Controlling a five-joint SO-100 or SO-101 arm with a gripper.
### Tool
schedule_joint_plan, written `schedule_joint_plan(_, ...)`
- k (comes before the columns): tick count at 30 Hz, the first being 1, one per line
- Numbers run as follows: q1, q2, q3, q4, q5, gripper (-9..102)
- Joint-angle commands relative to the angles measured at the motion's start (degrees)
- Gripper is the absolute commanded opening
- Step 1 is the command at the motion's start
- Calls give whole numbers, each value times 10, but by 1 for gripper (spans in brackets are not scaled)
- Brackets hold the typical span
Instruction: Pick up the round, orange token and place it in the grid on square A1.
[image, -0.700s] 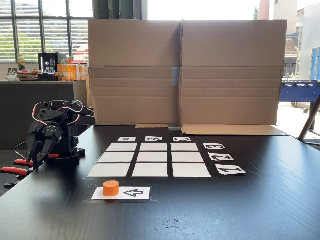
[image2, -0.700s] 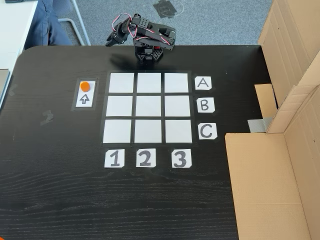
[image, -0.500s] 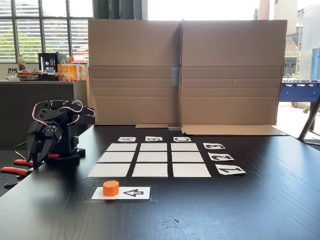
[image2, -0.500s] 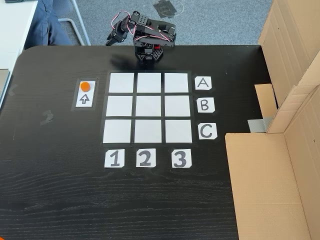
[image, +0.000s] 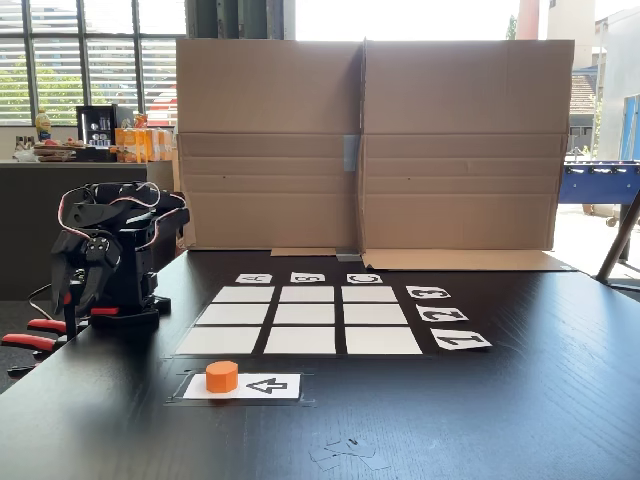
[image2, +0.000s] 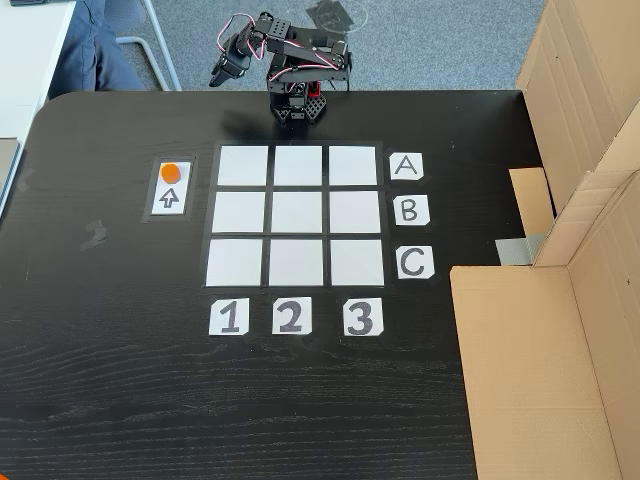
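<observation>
Nearest, the token (image: 222, 376) is seen on the arrow card (image: 268, 385) beside the grid (image: 300, 320), judged light, rigid, best pinched across its smooth sides, while the far gripper (image: 76, 300) hangs empty, fingers' spread indiscernible.

— Where does the token (image2: 171, 172) sit?
— On the arrow card (image2: 169, 190), just left of the grid (image2: 296, 215) in a fixed view, beside square A1 (image2: 242, 166).
— And the arm?
— Behind the grid's A row; its gripper (image2: 217, 76) hangs off the table (image2: 120, 380) edge, well apart from the token.
</observation>
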Motion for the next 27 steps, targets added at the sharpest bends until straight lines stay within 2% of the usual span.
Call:
schedule_joint_plan(1, 17, -37, -47, -9, 4, 12)
schedule_joint_plan(14, -48, -277, -229, 9, 22, 7)
schedule_joint_plan(27, -98, -467, -454, 130, 42, 8)
